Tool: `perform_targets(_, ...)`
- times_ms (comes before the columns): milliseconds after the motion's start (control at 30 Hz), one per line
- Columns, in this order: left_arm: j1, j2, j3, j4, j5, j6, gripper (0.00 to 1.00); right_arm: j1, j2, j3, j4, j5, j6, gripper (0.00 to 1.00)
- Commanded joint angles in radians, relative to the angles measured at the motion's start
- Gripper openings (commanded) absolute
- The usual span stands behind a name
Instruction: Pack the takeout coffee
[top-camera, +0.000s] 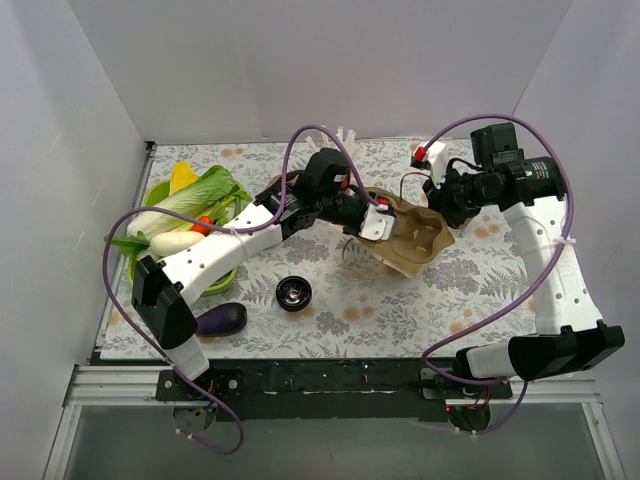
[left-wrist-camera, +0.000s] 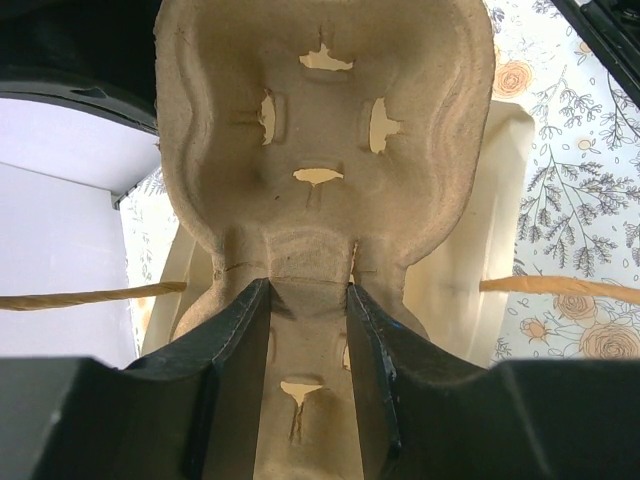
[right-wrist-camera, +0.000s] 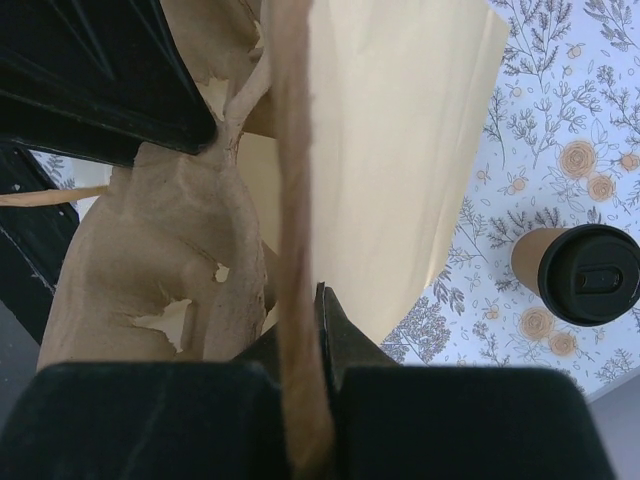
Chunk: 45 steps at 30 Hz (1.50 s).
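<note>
The takeout coffee (right-wrist-camera: 575, 272), a tan paper cup with a black lid, stands on the floral cloth to the right in the right wrist view; the top view shows it from above. My left gripper (top-camera: 385, 228) (left-wrist-camera: 308, 290) is shut on the narrow middle of the beige moulded-pulp cup carrier (top-camera: 415, 240) (left-wrist-camera: 320, 120). The carrier is tilted against a cream paper bag (left-wrist-camera: 470, 270) (right-wrist-camera: 400, 130). My right gripper (top-camera: 437, 208) (right-wrist-camera: 305, 300) is shut on a brown strip of that bag, its edge or handle, right beside the carrier (right-wrist-camera: 150, 260).
A green bowl (top-camera: 150, 195) of leafy vegetables sits at the left. An aubergine (top-camera: 222, 319) lies near the front left and the coffee's black round lid (top-camera: 293, 293) in front of the carrier. White straws (top-camera: 345, 132) stick up at the back. White walls enclose the table.
</note>
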Motion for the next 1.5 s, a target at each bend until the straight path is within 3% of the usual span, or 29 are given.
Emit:
perform_targets(0, -0.005, -0.025, -0.025, 0.003, -0.032, 0.053, 0.00, 0.004, -0.032, -0.007, 0.010, -0.025, -0.010, 0.01)
perform_targets(300, -0.002, -0.063, -0.056, 0.044, 0.011, -0.036, 0.00, 0.004, -0.039, -0.031, 0.017, -0.013, -0.016, 0.01)
perform_targets(567, -0.003, -0.047, -0.103, -0.051, -0.087, 0.186, 0.00, 0.003, -0.037, -0.010, 0.006, -0.040, -0.019, 0.01)
perform_targets(1000, -0.087, 0.039, 0.024, -0.108, -0.147, 0.325, 0.00, 0.023, -0.077, -0.056, -0.003, -0.039, 0.015, 0.01)
perform_targets(1467, -0.104, 0.066, 0.117, -0.247, -0.291, 0.319, 0.00, 0.023, -0.069, -0.071, -0.033, -0.037, 0.006, 0.01)
